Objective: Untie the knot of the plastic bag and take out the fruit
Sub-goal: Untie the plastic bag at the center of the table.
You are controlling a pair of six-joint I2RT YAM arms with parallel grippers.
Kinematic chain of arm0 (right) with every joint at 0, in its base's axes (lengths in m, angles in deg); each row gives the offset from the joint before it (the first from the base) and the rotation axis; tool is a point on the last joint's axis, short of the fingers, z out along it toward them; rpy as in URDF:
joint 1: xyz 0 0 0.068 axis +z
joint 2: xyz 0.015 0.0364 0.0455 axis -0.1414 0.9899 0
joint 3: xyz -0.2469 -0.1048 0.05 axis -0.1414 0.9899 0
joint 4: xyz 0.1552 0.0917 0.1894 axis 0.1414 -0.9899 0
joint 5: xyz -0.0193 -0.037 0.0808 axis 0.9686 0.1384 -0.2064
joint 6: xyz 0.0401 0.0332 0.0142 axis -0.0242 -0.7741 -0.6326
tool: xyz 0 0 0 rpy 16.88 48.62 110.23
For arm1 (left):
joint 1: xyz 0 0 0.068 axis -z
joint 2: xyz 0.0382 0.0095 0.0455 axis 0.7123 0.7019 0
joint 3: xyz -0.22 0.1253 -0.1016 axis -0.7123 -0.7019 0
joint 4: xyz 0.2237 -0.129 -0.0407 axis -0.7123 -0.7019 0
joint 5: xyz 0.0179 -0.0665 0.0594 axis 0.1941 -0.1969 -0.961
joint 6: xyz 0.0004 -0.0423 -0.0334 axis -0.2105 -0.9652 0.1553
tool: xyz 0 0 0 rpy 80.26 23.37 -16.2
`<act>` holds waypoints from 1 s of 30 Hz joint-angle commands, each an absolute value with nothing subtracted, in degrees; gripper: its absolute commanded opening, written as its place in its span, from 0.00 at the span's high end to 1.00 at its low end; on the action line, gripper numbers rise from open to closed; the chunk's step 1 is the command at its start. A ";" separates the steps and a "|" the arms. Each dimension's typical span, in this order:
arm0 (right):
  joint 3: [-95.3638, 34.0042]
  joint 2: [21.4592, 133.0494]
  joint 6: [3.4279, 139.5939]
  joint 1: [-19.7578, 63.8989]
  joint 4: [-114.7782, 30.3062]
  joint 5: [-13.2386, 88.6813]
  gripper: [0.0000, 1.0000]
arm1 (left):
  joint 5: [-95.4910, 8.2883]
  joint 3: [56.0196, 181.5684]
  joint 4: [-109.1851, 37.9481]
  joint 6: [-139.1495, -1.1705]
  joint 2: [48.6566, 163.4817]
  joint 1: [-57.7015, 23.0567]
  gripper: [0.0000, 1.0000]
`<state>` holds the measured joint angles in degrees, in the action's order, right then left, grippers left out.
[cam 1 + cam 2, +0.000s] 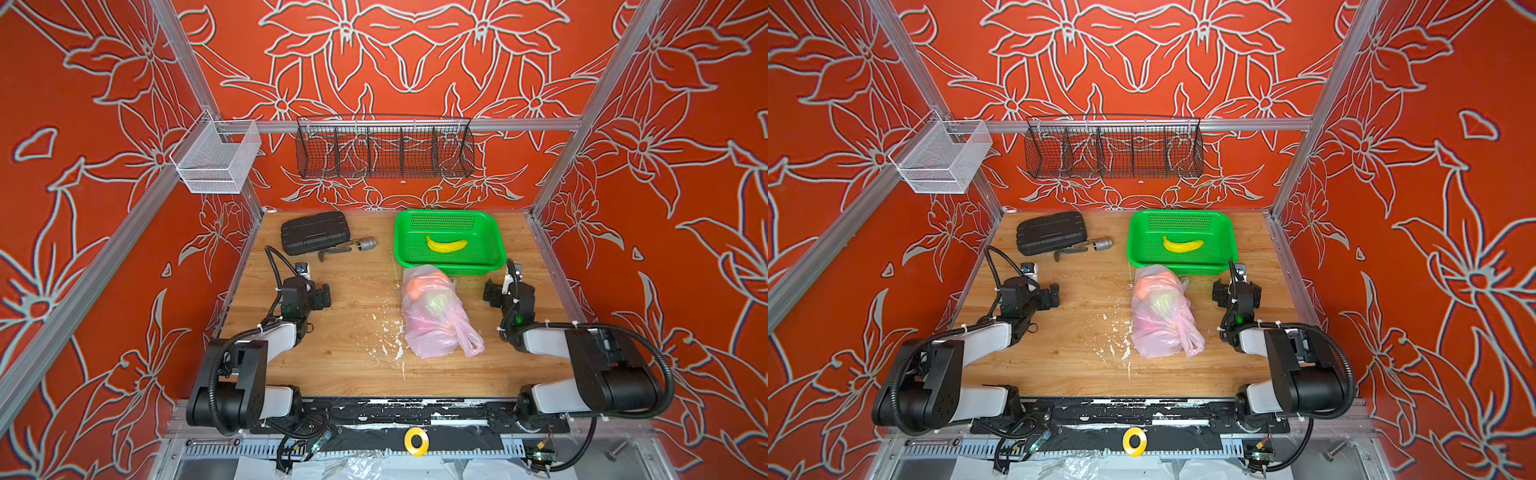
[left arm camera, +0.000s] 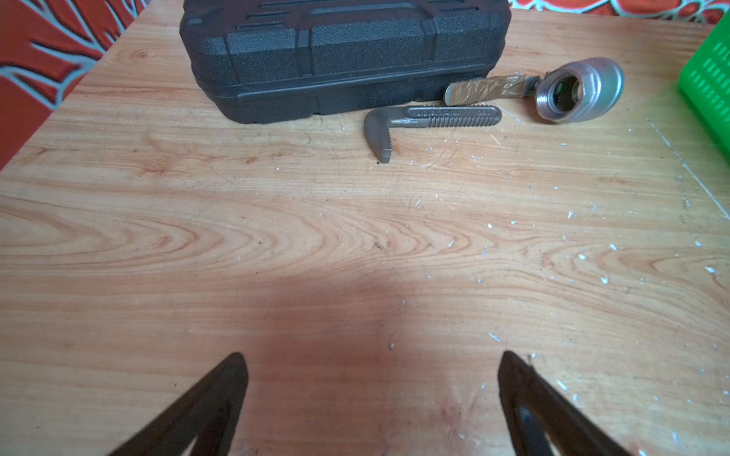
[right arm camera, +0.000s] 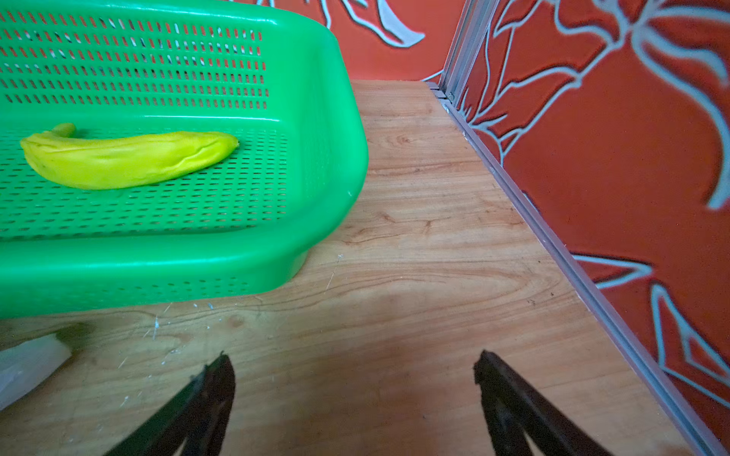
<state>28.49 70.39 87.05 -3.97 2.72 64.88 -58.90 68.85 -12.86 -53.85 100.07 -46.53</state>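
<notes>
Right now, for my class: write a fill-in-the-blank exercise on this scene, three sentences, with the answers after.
1. In the green basket lies a yellow ____.
2. The plastic bag is pale ____.
3. The left gripper and the right gripper both stand ____.
Answers: banana; pink; open.

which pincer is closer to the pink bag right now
Right. The right pincer hangs open close beside the plastic bag; the left pincer is open too, but farther off on the bag's opposite side.
</notes>
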 commanded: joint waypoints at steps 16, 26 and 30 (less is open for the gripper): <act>27.88 69.87 87.48 -3.91 3.49 65.45 0.03 | -56.91 69.60 -11.79 -53.82 99.90 -47.58 0.03; 28.06 69.70 87.48 -3.91 3.66 65.39 0.04 | -56.89 69.51 -11.77 -53.82 99.81 -47.53 0.01; 28.54 68.57 87.82 -3.91 3.81 64.35 0.04 | -57.66 69.99 -12.47 -54.16 99.58 -47.54 0.01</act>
<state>28.51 70.26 87.09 -3.97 2.90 64.83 -57.46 68.85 -12.88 -54.09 100.07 -47.31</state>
